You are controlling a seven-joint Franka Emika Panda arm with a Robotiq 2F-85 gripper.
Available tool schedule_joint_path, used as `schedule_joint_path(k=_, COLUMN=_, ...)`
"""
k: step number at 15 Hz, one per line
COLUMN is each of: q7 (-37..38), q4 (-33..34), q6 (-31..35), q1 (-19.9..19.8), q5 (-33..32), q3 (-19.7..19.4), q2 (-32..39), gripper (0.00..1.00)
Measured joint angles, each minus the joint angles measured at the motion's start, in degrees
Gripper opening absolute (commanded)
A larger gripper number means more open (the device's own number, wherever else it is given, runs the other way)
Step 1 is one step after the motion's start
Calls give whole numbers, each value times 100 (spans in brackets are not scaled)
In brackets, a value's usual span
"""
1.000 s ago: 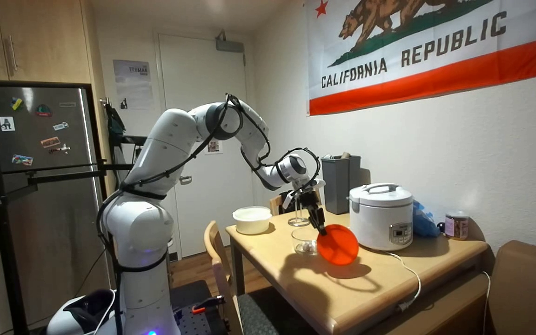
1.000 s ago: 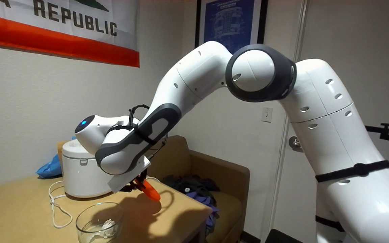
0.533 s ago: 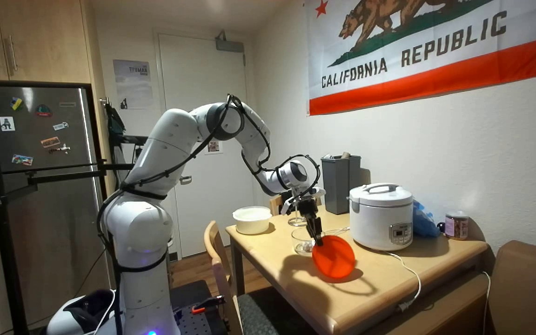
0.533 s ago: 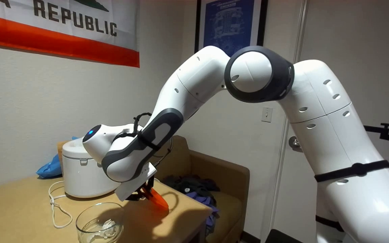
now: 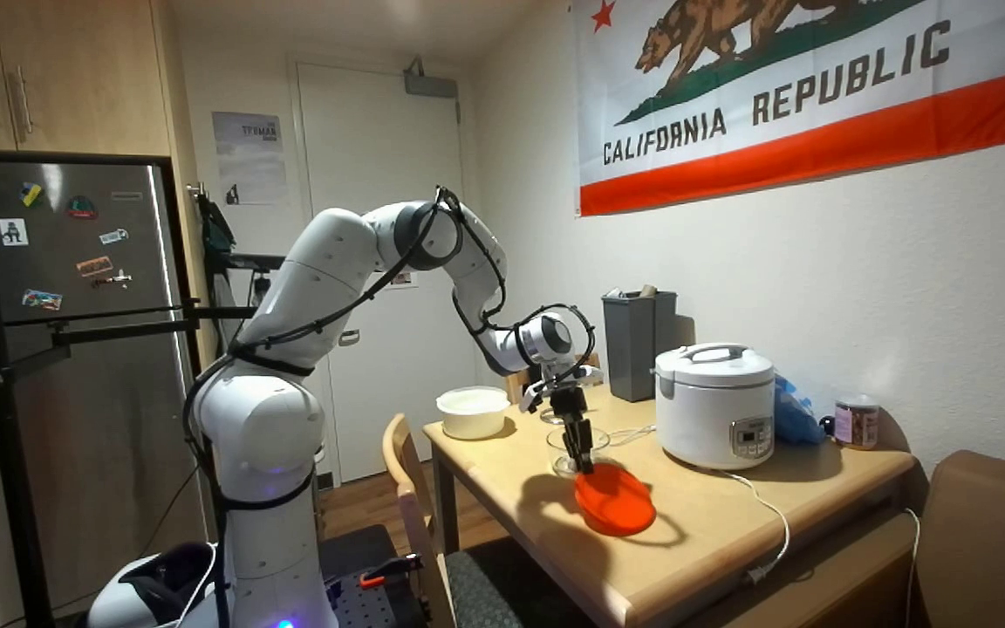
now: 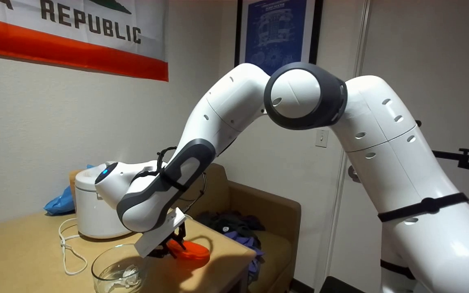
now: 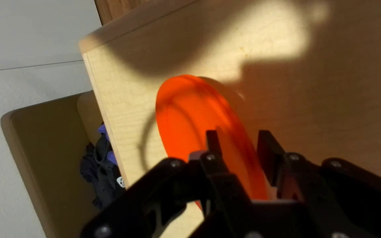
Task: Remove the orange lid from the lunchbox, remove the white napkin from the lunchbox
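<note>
In an exterior view, the table (image 5: 712,515) points one corner toward the viewer. Inward from that corner is the orange lid (image 5: 616,501), off the lunchbox (image 6: 104,264) and at or very near the tabletop; whether its whole underside is down cannot be told.

The step in hand looks like setting the lid down and letting go. To do that well, the lid should be resting before the grip is fully given up, the fingers should part evenly, and the tool (image 7: 239,135) should then back straight out along its own line, so that neither finger drags or flips the lid.

In the wrist view, the tool's fingers stand part-way apart, one on each side of the lid's edge. No firm pinch shows; whether either finger touches the lid is unclear.

Farther from that corner than the tool stands the lunchbox, clear and round, with the crumpled white napkin (image 6: 130,274) inside, not yet taken out.

Farther still are the cooker (image 5: 712,427), toward the table's back edge, and a bowl (image 5: 474,414) at its far corner.
</note>
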Motion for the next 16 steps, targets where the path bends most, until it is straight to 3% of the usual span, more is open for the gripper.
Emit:
schedule_joint_path(k=4, q7=5, q4=-10, q6=42, q1=30, q5=64, q3=0, q2=-83, gripper=99)
schedule_joint_path(k=9, q7=98, q4=-277, q6=58, q1=178, q5=69, q3=82, q2=-736, gripper=100)
schedule_joint_path(k=16, q7=101, q4=-421, q6=262, q1=362, q5=66, q3=608, q2=-1467, gripper=100)
